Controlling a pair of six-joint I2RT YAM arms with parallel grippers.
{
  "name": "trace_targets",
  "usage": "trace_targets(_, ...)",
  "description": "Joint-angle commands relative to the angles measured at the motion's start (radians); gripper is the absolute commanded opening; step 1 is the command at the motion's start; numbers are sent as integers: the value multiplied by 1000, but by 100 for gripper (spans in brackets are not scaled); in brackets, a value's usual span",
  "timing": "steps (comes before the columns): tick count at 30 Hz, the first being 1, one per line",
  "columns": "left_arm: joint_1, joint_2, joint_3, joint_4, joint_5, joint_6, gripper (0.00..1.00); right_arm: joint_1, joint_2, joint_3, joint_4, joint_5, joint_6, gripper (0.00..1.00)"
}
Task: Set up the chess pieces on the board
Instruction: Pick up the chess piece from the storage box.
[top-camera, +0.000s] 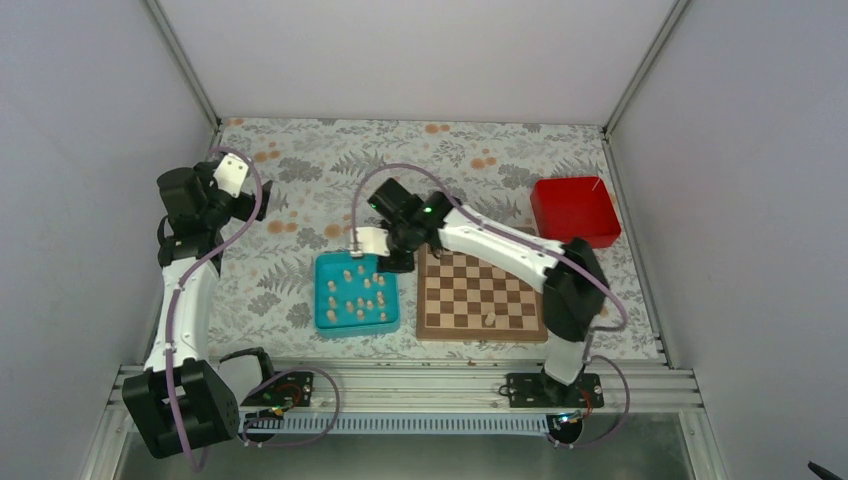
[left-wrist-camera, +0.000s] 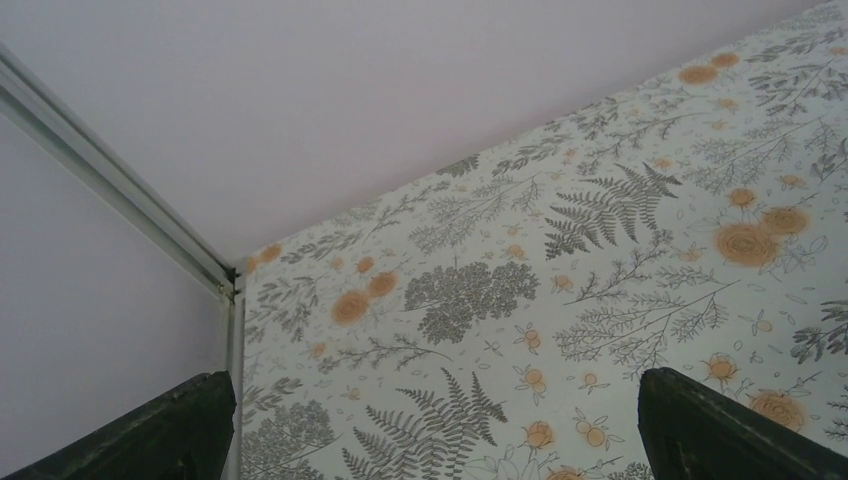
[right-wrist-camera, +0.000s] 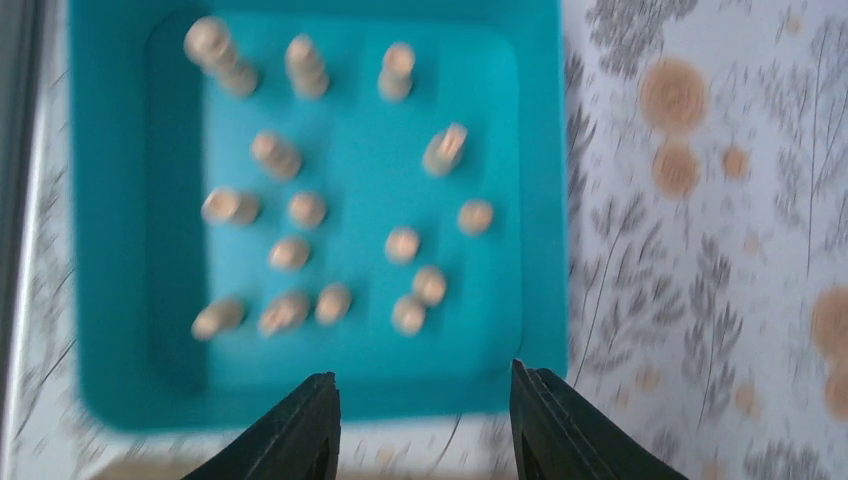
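Right gripper (right-wrist-camera: 420, 385) part open, nothing between the pads, hovering at the edge of the teal tray (right-wrist-camera: 110, 380). The chess pieces (right-wrist-camera: 307, 209) lie just ahead and below, most upright with tops facing up; blur hides finer detail. That arm is clearly the nearer one. The board (top-camera: 480, 295) sits just to the right of those fingers, one pale piece (top-camera: 489, 320) on it. Left gripper (left-wrist-camera: 430, 385) gapes empty, well apart over the floral cloth (left-wrist-camera: 600, 250); red box (top-camera: 573, 210) beyond.
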Motion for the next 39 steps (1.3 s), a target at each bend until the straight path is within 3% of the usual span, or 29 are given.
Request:
trace_targets(1,2,-18,0,5,-18,-17,100,26,164,164,47,-27,37,45)
trace_targets(13,3,-39,-42,43,-32,-5,100,66,416,384,50,-83,42,44)
trace_targets(22,3,-33,-64,62,-32,0,100,93,468,399,28,-96,38,39)
trace_targets(39,6,-33,-99,85,-67,9,100,93,514,355,100,-12,45,41)
